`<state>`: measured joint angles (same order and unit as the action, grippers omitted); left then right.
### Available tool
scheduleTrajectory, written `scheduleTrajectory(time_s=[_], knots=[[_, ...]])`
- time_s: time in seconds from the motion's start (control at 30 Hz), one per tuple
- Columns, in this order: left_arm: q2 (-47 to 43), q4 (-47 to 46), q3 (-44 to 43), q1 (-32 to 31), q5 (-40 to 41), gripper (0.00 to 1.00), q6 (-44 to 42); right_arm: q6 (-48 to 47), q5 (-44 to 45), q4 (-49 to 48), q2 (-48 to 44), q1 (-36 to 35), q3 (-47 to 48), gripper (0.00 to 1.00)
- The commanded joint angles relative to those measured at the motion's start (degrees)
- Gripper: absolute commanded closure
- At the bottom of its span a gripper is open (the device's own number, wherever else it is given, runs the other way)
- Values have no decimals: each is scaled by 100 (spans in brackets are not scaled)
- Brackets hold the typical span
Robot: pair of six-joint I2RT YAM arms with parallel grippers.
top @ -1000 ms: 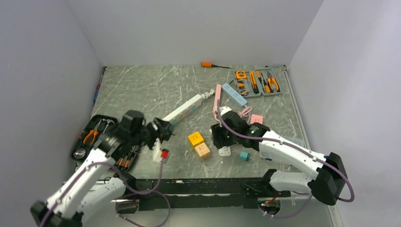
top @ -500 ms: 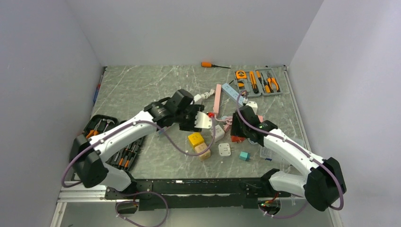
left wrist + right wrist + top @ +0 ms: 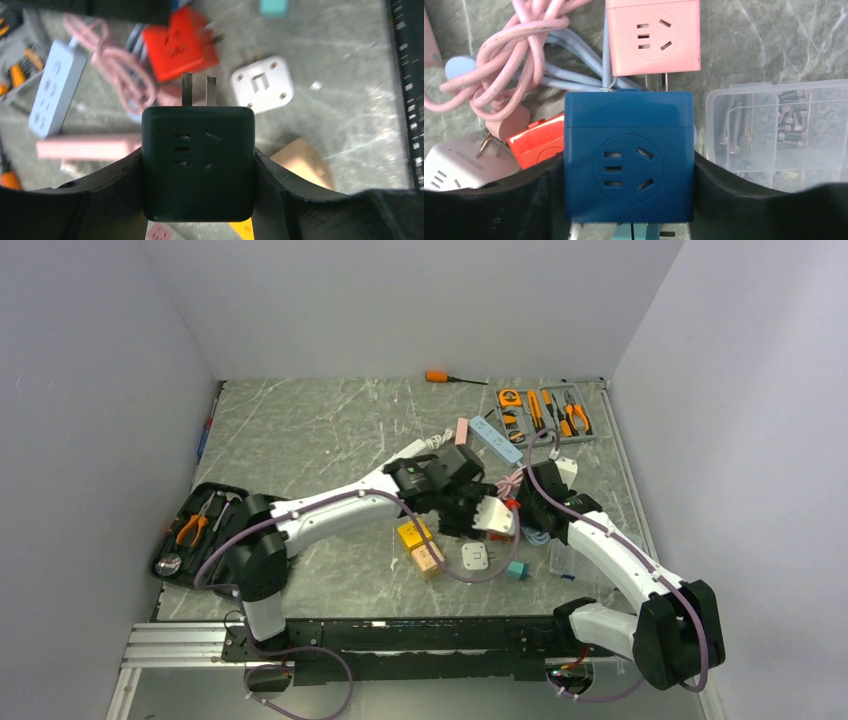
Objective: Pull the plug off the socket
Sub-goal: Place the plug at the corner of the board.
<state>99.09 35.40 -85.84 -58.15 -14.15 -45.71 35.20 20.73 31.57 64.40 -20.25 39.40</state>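
The left gripper (image 3: 198,156) was clamped on a dark, nearly black cube-shaped plug adapter (image 3: 198,165), its two black fingers pressed against the cube's left and right sides; the adapter's two flat metal prongs (image 3: 187,89) stuck out bare from its far edge, seated in nothing, and the cube hung above the grey-green marbled counter (image 3: 350,100). Below it on the counter lay a red cube adapter (image 3: 180,42), a white square adapter (image 3: 261,84) just to the red one's right, a pale blue power strip (image 3: 51,90) to the left and a pink power strip (image 3: 85,147) nearer the camera.

The right gripper (image 3: 629,165) was opening around a blue cube-shaped socket (image 3: 629,150), a finger at each side with its outlet face toward the wrist camera; just beyond it lay a pink cube socket (image 3: 653,35), and a thin prong showed between the two, though I could not tell whether it entered the blue cube. A coil of pink cable (image 3: 509,45) lay to the left; a clear plastic box of screws (image 3: 774,135) stood just to the right.

In the top view the two grippers sat near each other at mid-counter, apart.
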Motion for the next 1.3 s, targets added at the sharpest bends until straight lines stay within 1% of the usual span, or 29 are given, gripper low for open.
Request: scheduleTrajectory(time_s=[0.0, 0.07, 0.13, 0.2, 0.33, 0.47, 0.67, 0.87, 0.9, 1.0, 1.03, 1.07, 1.1, 1.13, 1.17, 1.27], knots=[[510, 503, -874, -506, -546, 100, 318, -23, -15, -91, 81, 164, 174, 24], [703, 426, -899, -575, -642, 100, 430, -65, -88, -59, 108, 176, 321, 12], [862, 301, -829, -627, -691, 100, 490, -86, -170, -1, 109, 201, 437, 4], [962, 116, -673, -676, -719, 100, 530, -86, -246, 38, 17, 193, 514, 1], [1032, -301, -327, -803, -737, 100, 630, -16, -278, 253, -296, 206, 671, 0], [1203, -564, -274, -918, -763, 100, 853, -4, -238, 459, -578, 255, 911, 0], [1479, -1026, -180, -1049, -585, 100, 1065, 0, -174, 733, -747, 295, 1125, 0], [1835, -1089, -274, -1170, -424, 82, 1265, -3, -258, 712, -906, 311, 1092, 0], [1887, -1023, -323, -1169, -430, 76, 1252, -9, -268, 703, -923, 311, 1088, 0], [1971, -748, -363, -1164, -384, 66, 1014, -43, -299, 716, -929, 311, 1111, 0], [1949, -750, -299, -1159, -349, 61, 941, -43, -303, 725, -932, 311, 1121, 0], [1916, -772, -222, -1152, -337, 50, 872, -47, -306, 727, -938, 313, 1118, 0], [1891, -761, -185, -1146, -339, 31, 837, -55, -309, 715, -953, 307, 1110, 0], [1868, -669, -192, -1134, -393, 8, 816, -57, -325, 679, -963, 311, 1099, 0], [1830, -504, -256, -1124, -454, 1, 823, -71, -341, 669, -962, 309, 1091, 0], [1539, -91, -517, -1058, -599, 1, 1023, -118, -406, 631, -932, 313, 1087, 0]])
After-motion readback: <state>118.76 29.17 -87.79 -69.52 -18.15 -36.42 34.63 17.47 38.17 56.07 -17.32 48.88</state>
